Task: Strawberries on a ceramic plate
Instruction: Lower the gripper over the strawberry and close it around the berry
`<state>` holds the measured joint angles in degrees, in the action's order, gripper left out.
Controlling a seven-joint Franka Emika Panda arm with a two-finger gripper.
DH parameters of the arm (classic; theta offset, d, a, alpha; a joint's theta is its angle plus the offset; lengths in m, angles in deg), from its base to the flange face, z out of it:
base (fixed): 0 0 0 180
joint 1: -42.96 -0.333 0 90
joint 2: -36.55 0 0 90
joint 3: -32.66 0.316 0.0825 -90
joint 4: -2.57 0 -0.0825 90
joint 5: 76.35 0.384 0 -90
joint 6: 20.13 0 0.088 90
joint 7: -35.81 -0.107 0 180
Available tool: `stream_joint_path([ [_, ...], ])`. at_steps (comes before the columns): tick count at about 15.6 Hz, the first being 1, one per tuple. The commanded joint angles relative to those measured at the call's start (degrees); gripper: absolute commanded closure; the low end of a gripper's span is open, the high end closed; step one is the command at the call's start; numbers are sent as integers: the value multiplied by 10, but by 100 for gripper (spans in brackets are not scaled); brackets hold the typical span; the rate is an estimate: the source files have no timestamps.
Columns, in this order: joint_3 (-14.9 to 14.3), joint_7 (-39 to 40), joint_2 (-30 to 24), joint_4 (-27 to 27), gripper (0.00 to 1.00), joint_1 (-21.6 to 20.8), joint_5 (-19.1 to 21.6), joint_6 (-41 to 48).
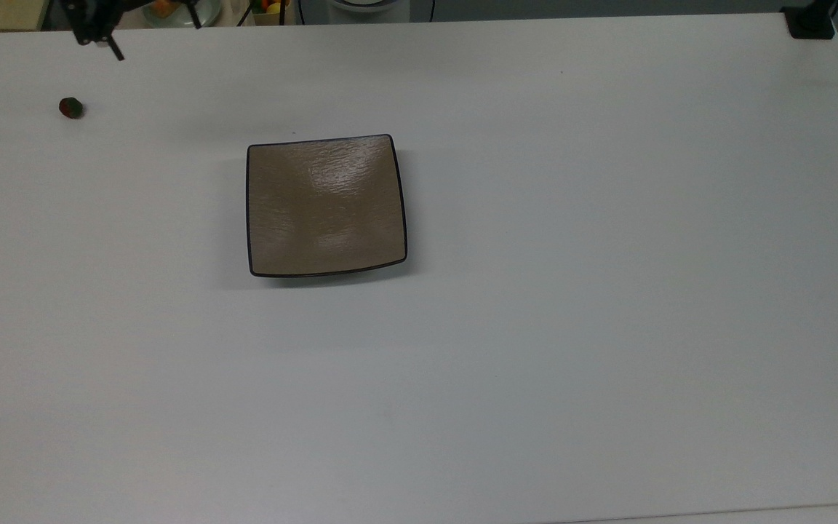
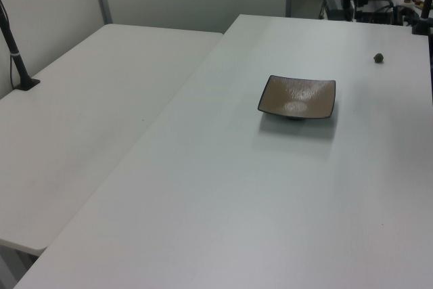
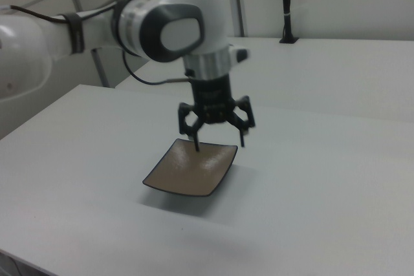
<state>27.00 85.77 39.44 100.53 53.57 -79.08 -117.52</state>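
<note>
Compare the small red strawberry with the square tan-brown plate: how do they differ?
Size: the small red strawberry is far smaller than the square tan-brown plate.
Shape: the strawberry is roundish; the plate is flat and square with rounded corners.
Colour: the strawberry is red with a dark green cap; the plate is glossy tan-brown with a thin dark rim.
Place: in the top view the strawberry sits near the left edge, the plate nearer the middle.
Both rest on the white table, apart, with nothing holding them.
</note>
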Motion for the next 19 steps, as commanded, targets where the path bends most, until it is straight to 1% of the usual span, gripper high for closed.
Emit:
stream_joint_path([
  [1,-3,50,24,2,0,46,-10,0],
  [4,-2,74,48,3,0,82,-14,-17],
  [7,-2,102,68,13,0,108,-32,-59],
  [9,-3,124,71,35,0,125,-41,-97],
  [11,-3,137,71,84,0,149,-43,-184],
  [12,-4,143,73,102,0,155,-47,-212],
  [13,-14,153,74,119,0,157,-61,-236],
  [14,-18,165,78,127,0,157,-66,-248],
  [16,-35,195,85,143,0,158,-67,-281],
  [17,-43,208,93,161,0,158,-67,-317],
  [19,-48,209,105,178,0,158,-67,-354],
])
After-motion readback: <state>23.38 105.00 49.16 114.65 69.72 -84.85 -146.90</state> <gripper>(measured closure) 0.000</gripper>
